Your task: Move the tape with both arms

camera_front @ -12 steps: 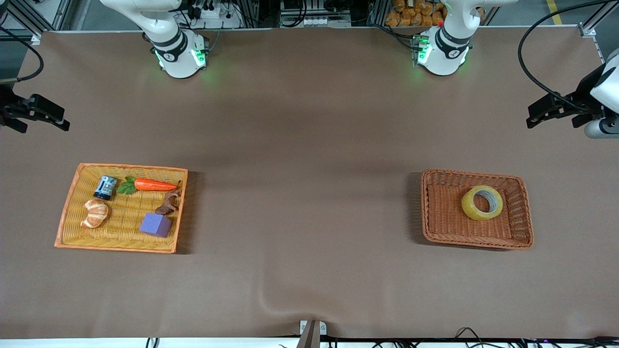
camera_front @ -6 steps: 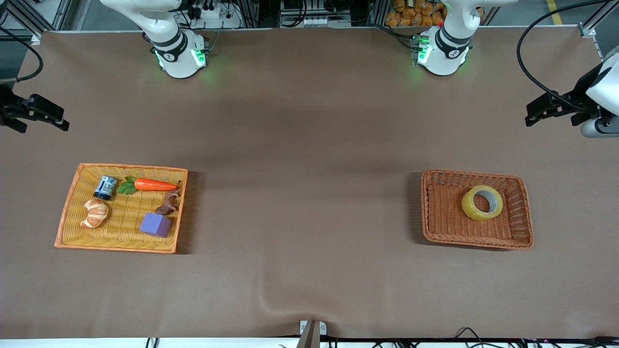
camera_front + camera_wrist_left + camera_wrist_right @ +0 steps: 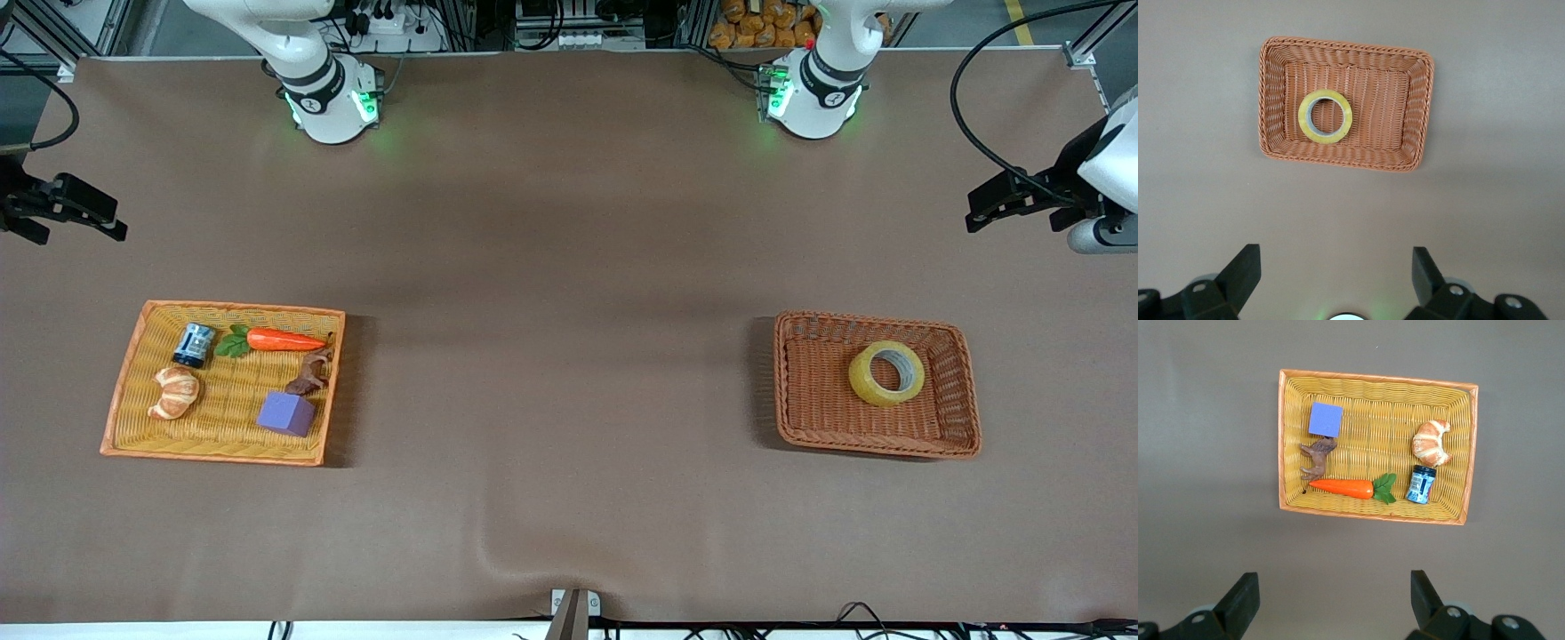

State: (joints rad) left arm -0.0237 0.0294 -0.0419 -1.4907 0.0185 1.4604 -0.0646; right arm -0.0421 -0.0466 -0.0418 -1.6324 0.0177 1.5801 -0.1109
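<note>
Lying flat in the brown basket (image 3: 876, 447) toward the left arm's end of the table: the tape (image 3: 886, 373), a yellow roll with a grey core, hole upward. Fits equally a roll awaiting pickup or one already delivered; impossible to tell which, so no next move to name. No tape in the yellow basket (image 3: 213, 455) toward the right arm's end. Parked over the table's two ends: left gripper (image 3: 1009, 206) and right gripper (image 3: 84, 218), fingers apart, clasping nothing, waiting.

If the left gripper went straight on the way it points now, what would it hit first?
Probably bare brown table cloth. The left gripper, open, points down at the cloth just short of the brown wicker basket holding the yellow tape roll, though depth is unclear.
</note>
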